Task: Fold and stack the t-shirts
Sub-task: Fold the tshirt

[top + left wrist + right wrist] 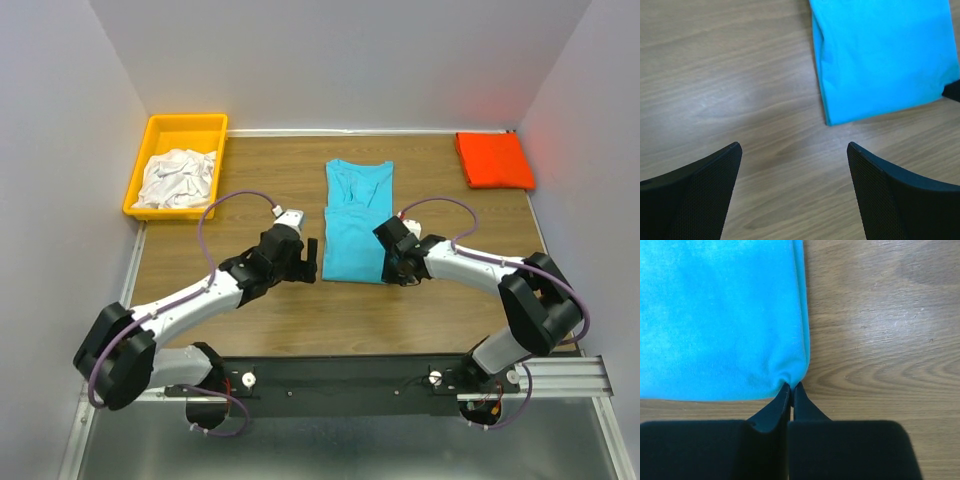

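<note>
A turquoise-blue t-shirt (355, 220) lies folded into a long strip on the middle of the table, neckline at the far end. My right gripper (392, 270) is shut on the shirt's near right corner (790, 371), and the cloth puckers at the closed fingertips (791, 387). My left gripper (308, 262) stands open just left of the shirt's near left corner (832, 117), its fingers (715, 170) wide apart over bare wood with nothing between them. An orange-red t-shirt (494, 160) lies folded at the back right. White t-shirts (178, 180) lie crumpled in a bin.
A yellow plastic bin (185, 122) holding the white cloth stands at the back left corner. Grey walls close in the wooden table (250, 170) on three sides. A black rail (340, 378) with the arm bases runs along the near edge.
</note>
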